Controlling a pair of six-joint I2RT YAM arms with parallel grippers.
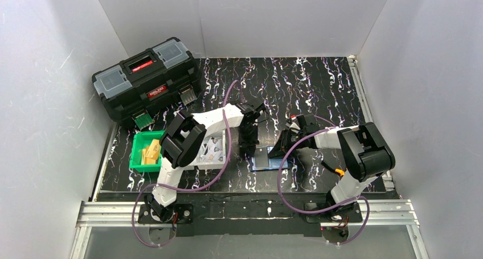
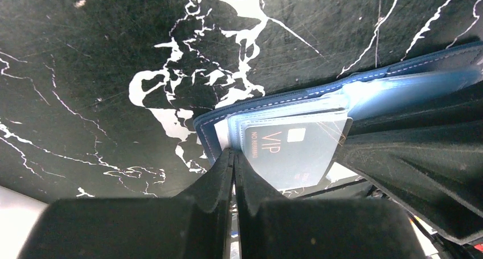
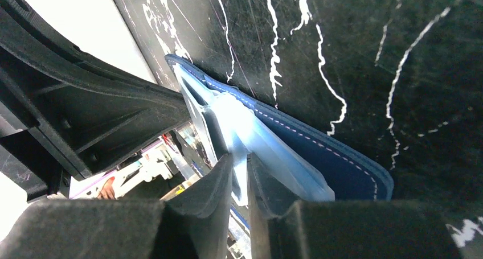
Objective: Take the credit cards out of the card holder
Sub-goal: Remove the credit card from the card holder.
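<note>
You were in a robot lab cell: white panels (image 1: 45, 71) walled the marbled desk (image 1: 319, 82), aluminium rail (image 1: 102, 213) at 6 o'clock, toolbox (image 1: 147, 79) at 10 o'clock.

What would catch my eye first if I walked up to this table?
Two robot hands meet mid-table over a navy card holder: the left hand is shut at its corner, and the right hand has the pale pocket between its fingers. Up close, a dark card marked VIP sits in a clear pocket. A black toolbox stands far left, a green bin nearer.
</note>
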